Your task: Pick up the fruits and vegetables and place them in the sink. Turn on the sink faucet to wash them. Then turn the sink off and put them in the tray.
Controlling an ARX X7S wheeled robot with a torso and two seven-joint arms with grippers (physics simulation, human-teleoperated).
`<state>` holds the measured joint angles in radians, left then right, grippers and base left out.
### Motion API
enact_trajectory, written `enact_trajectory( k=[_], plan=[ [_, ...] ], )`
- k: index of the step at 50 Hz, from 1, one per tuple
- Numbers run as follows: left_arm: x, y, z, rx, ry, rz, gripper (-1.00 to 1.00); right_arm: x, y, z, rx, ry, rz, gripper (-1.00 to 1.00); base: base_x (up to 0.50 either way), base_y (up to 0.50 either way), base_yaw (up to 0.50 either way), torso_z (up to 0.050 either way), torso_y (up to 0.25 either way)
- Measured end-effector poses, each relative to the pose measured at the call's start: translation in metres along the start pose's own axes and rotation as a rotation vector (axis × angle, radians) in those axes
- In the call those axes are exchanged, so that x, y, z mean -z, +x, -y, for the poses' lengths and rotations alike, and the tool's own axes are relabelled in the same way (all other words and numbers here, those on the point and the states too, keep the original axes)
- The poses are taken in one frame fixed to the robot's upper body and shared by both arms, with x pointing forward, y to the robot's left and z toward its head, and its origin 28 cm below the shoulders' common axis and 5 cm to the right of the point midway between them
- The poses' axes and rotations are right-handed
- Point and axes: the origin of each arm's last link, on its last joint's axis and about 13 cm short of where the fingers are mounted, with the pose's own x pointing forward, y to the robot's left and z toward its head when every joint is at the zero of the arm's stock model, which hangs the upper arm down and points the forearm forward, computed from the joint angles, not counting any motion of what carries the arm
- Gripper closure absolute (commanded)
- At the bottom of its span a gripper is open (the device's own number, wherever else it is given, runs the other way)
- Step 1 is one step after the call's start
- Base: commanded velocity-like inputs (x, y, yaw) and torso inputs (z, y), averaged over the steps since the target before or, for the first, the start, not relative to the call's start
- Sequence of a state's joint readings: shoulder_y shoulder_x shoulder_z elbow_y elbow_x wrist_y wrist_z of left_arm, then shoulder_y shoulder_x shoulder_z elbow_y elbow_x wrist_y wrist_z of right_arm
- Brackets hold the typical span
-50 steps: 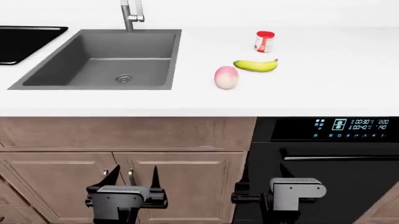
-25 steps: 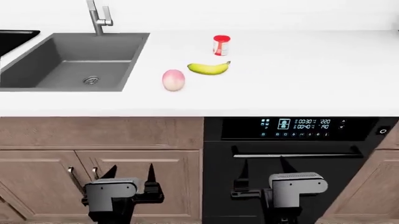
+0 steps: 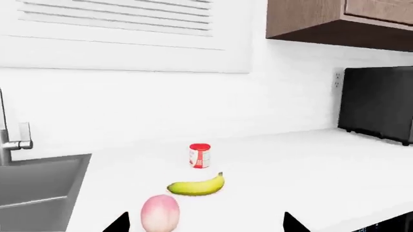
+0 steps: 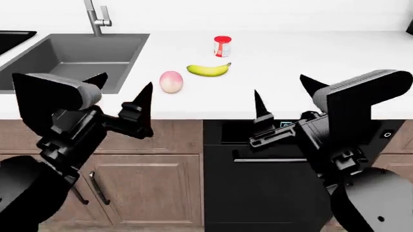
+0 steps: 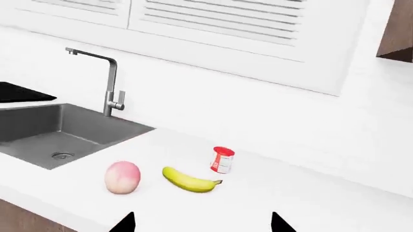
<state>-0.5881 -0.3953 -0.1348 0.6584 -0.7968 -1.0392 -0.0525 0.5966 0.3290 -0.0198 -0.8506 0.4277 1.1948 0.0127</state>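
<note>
Left to right across the head view. Tray (image 4: 13, 41) at the far left edge, only a dark corner visible, beyond and outboard of the left gripper (image 4: 123, 99). Sink (image 4: 71, 58) ahead of that gripper, basin empty, faucet (image 4: 95, 17) upright at its back rim. Left gripper raised at the counter front, jaws spread wide, holding nothing. Peach (image 4: 171, 81) on the white counter (image 4: 310, 53) just ahead of it, toward the inboard side, near the sink's edge but apart from it. Banana (image 4: 208, 69) lying flat just beyond the peach, not touching. Red-and-white can (image 4: 222, 46) upright further back. Right gripper (image 4: 279, 99) also raised, jaws wide apart, empty, with both fruits ahead and toward its inboard side.
</note>
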Motion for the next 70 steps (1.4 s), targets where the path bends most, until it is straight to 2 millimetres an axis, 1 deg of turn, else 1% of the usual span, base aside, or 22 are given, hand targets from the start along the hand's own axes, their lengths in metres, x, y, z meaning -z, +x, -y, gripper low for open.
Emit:
enact_trajectory(
  k=[3,6,9,13,17,21,27,35,44,58,64,70],
  plan=[
    [-0.023,0.012,-0.004,0.085,0.046,0.003,-1.0,-0.02,0.008,0.013,-0.065,-0.027,-0.001,-1.0,0.0,0.0,0.0,0.0,0.0],
    [-0.042,0.024,-0.01,0.161,0.078,-0.02,-1.0,-0.039,0.017,0.025,-0.138,-0.059,-0.016,-1.0,0.0,0.0,0.0,0.0,0.0],
    [-0.058,0.034,-0.014,0.236,0.089,-0.072,-1.0,-0.054,0.028,0.036,-0.214,-0.085,-0.039,-1.0,0.0,0.0,0.0,0.0,0.0],
    [-0.078,0.044,-0.021,0.336,0.108,-0.164,-1.0,-0.072,0.043,0.048,-0.303,-0.094,-0.07,-1.0,0.49,-0.15,0.0,0.0,0.0],
    [-0.097,0.054,-0.026,0.403,0.136,-0.229,-1.0,-0.087,0.056,0.059,-0.367,-0.1,-0.098,-1.0,0.5,-0.16,0.0,0.0,0.0],
    [-0.112,0.063,-0.03,0.448,0.16,-0.263,-1.0,-0.099,0.063,0.066,-0.411,-0.109,-0.131,-1.0,0.5,-0.16,0.0,0.0,0.0],
    [-0.127,0.074,-0.033,0.495,0.195,-0.289,-1.0,-0.114,0.069,0.075,-0.46,-0.13,-0.176,-1.0,0.5,-0.16,0.0,0.0,0.0],
    [-0.138,0.079,-0.041,0.501,0.238,-0.32,-1.0,-0.129,0.074,0.08,-0.518,-0.173,-0.226,-1.0,0.5,0.06,0.0,0.0,0.0],
    [-0.139,0.08,-0.049,0.498,0.267,-0.35,-1.0,-0.135,0.081,0.083,-0.541,-0.208,-0.256,-1.0,0.5,0.37,0.0,0.0,0.002],
    [-0.134,0.079,-0.052,0.517,0.29,-0.386,-1.0,-0.133,0.085,0.082,-0.602,-0.221,-0.316,-1.0,0.5,0.19,0.0,0.0,0.001],
    [-0.131,0.078,-0.053,0.524,0.3,-0.396,-1.0,-0.131,0.085,0.082,-0.614,-0.223,-0.348,-1.0,0.0,0.0,0.0,0.0,0.002],
    [-0.13,0.075,-0.052,0.532,0.309,-0.402,-1.0,-0.129,0.085,0.084,-0.605,-0.24,-0.389,-1.0,0.5,0.0,0.0,0.0,0.0]
  ],
)
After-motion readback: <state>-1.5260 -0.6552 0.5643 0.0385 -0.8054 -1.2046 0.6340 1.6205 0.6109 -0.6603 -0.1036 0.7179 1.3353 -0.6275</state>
